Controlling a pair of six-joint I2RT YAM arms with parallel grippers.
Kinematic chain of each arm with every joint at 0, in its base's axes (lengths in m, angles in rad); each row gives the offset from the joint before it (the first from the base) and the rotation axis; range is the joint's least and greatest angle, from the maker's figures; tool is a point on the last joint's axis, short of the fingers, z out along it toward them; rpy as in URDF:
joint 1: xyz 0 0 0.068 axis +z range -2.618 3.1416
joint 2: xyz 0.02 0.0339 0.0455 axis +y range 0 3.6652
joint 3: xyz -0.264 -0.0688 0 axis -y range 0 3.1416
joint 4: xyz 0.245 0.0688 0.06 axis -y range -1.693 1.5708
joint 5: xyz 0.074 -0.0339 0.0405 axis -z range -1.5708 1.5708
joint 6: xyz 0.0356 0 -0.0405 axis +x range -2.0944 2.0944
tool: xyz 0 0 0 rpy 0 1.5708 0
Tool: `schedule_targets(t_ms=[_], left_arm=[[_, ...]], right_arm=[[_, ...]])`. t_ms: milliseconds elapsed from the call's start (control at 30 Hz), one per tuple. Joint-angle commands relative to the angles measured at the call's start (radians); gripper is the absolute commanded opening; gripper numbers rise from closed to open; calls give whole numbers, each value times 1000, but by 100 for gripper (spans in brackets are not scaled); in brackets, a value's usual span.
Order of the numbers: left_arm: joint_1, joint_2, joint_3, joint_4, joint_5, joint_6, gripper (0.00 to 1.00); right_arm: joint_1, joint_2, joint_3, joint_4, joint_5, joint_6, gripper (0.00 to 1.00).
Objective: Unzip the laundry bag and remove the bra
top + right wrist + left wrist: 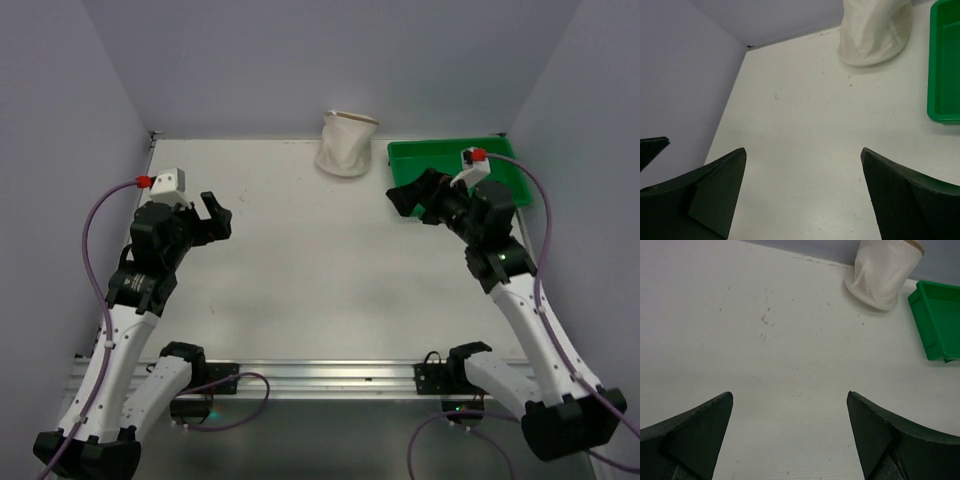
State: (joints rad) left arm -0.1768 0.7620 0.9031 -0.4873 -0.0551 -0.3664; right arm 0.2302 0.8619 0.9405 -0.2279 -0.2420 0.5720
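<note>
The laundry bag [347, 145] sits at the far edge of the counter [300, 260], propped up against the back wall rather than lying flat, so one broad cream face is turned toward the arms. Just to its right, apart from it, lies a green tray [430, 160], which looks like a likely place to drop the bra once it is out. No bra shows, so it is presumably inside the bag. The zip is too small to make out, and I cannot tell whether it is closed, though nothing spills from the bag. The left gripper [218, 215] hovers over the left side of the counter with its jaws spread wide and nothing between them, well apart from the bag. The right gripper [408, 195] hangs just in front of the tray, also spread wide and empty, and nearer the bag. Both wrist cameras have the bag in view, which suits a two-arm approach in which one arm pins the fabric while the other pulls the zip tab. No part of the task appears begun.
</note>
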Motion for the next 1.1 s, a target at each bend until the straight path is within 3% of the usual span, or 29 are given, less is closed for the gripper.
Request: schedule_targets(t_ms=[0,333,800,1067], left_arm=[[8,-7,-33,116,18,-9,100],[8,-6,-184,265,-80,35,100],[8,14,-221,262,-158,58,100],[8,22,-224,256,-147,58,100]], right_arm=[[27,209,43,198,-8,77,99],[86,875,360,456,177,170,99],[101,1480,1038,234,294,206,99],[90,1620,1268,105,297,308,99]])
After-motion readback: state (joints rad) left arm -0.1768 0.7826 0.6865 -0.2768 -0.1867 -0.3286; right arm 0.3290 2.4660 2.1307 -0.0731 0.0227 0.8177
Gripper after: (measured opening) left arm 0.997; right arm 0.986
